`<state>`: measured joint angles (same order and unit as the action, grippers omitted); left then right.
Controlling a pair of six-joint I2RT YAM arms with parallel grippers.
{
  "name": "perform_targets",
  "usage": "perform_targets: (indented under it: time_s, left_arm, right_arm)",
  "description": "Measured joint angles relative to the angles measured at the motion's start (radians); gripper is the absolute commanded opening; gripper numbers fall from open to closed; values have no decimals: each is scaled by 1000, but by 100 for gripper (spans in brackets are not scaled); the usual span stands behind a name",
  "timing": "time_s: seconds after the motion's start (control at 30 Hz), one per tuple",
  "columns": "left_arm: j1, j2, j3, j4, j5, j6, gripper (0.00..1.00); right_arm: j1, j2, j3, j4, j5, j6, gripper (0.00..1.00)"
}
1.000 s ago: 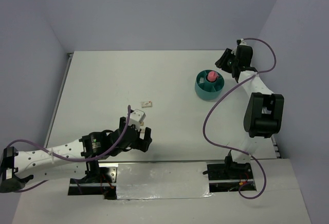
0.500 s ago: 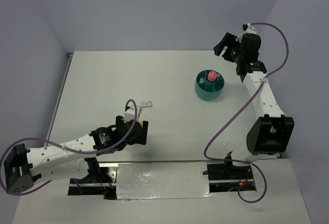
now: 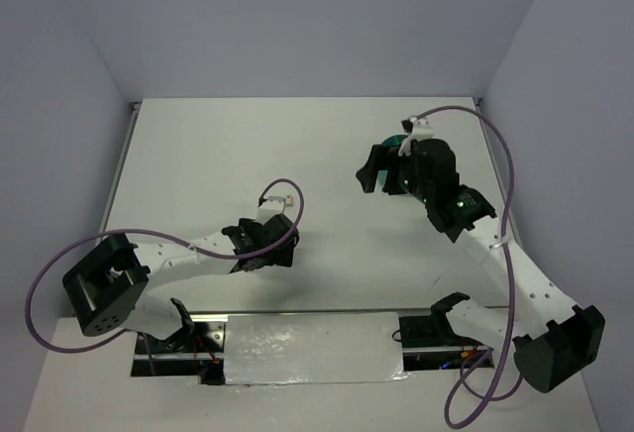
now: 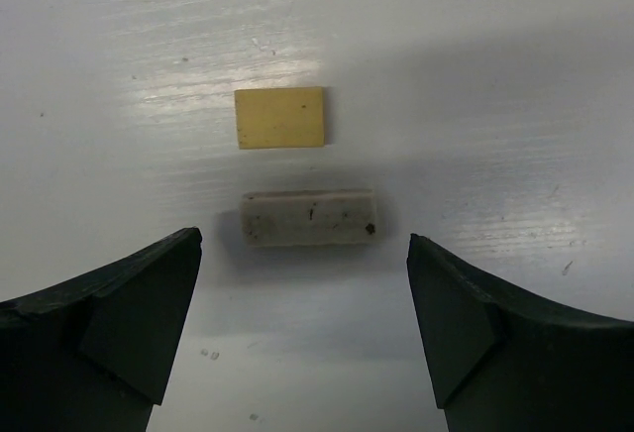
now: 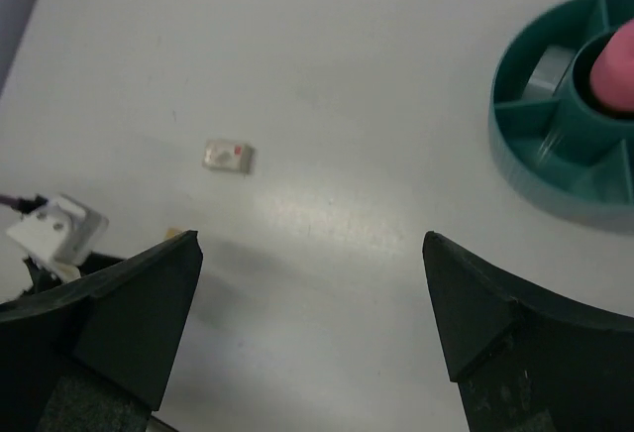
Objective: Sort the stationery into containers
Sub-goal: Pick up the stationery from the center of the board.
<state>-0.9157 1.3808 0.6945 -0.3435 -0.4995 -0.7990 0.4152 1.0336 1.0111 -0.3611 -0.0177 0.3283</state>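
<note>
Two pieces of stationery lie on the table in the left wrist view: a white speckled eraser block (image 4: 309, 218) and, just beyond it, a flat beige block (image 4: 280, 117). My left gripper (image 4: 304, 254) is open right above the table, the speckled eraser just ahead of its fingertips. The teal container (image 5: 555, 145) holds a pink piece (image 5: 616, 60) in its centre cup and a grey piece (image 5: 548, 70) in one ring compartment. My right gripper (image 5: 312, 244) hangs open and empty to the tub's left. A small white eraser with a red mark (image 5: 229, 156) lies farther left.
From above, the right gripper (image 3: 381, 176) covers most of the teal container (image 3: 393, 142). The left gripper (image 3: 269, 250) is at the table's middle near side, its purple cable (image 3: 282, 186) looping over it. Walls close the table at back and sides.
The right arm swung from behind the tub to its near left side, and its jaws opened wide. The left arm stretched farther out over the two blocks.
</note>
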Motion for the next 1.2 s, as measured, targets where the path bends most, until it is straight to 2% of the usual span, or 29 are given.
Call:
perform_targets:
  time_s: [0.07, 0.27, 0.37, 0.4, 0.5, 0.57, 0.73, 0.9, 1.07, 1.2]
  left_arm:
    - [1, 31, 6, 21, 8, 7, 95]
    - [2, 99, 24, 55, 12, -16, 77]
    - [2, 106, 24, 64, 16, -27, 60]
    - [2, 106, 24, 66, 16, -30, 49]
    - [1, 100, 26, 65, 18, -27, 22]
    - [1, 98, 26, 66, 31, -21, 17]
    - [-40, 73, 67, 52, 71, 19, 17]
    - [-84, 89, 268, 124, 105, 138, 13]
    - [-84, 227, 532, 266, 113, 252, 11]
    - [-85, 365, 677, 387, 113, 315, 14]
  right_arm:
    - [23, -21, -71, -19, 3, 11, 100]
    - [37, -125, -139, -72, 8, 23, 100]
    - [37, -196, -134, -82, 13, 23, 100]
    - [37, -217, -129, -86, 16, 22, 100]
    - [37, -262, -111, -104, 30, 20, 100]
    - [37, -286, -105, -113, 42, 18, 100]
    - [34, -311, -102, -151, 103, 18, 100]
    - [-10, -308, -114, -171, 167, 23, 100]
    - [-61, -343, -152, -209, 195, 45, 100]
    - [-73, -394, -148, -231, 208, 51, 100]
